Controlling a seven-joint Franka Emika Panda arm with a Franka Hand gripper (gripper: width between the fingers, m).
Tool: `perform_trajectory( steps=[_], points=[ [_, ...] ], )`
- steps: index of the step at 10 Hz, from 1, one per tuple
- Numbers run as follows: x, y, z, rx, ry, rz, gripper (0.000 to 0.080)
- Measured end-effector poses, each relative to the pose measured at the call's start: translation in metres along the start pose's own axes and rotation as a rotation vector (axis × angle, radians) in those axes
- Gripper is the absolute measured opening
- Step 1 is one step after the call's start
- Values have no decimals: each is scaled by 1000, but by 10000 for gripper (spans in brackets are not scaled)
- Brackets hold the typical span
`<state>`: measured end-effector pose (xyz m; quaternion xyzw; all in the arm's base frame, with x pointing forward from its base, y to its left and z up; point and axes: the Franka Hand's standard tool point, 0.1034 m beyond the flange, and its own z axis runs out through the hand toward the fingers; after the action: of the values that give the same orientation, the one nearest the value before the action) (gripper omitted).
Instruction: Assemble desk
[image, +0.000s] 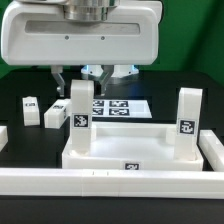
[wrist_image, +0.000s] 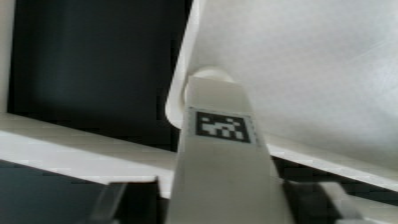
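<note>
While the pincer (image: 82, 78) hangs over the desk tray's (image: 130, 150) corner on the exterior view's left, a tagged leg (image: 79, 106) stands upright there between its fingers. I cannot tell whether they clench it. A second leg (image: 187, 112) stands at the tray's opposite corner. Two loose legs (image: 30, 108) sit nearby on the black tabletop (image: 30, 142).

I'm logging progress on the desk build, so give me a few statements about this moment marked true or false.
1. A leg and a second leg stand upright at corners of the tabletop. True.
2. All four legs stand on the tabletop. False: a loose leg and another loose leg sit on the table, at the exterior view's left.
3. The gripper is over the first leg, jaws open. True.
4. The marker board lies in front of the tabletop. False: it lies behind it.
</note>
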<state>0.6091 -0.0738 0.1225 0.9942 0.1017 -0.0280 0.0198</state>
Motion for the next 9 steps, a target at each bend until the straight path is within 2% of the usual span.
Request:
perform_trajectory(
  steps=[5,7,9],
  points=[
    [0,0,0,5,1,39,289],
    [-2,1,1,45,17,297,289],
    [0,1,1,68,34,486,291]
  ],
)
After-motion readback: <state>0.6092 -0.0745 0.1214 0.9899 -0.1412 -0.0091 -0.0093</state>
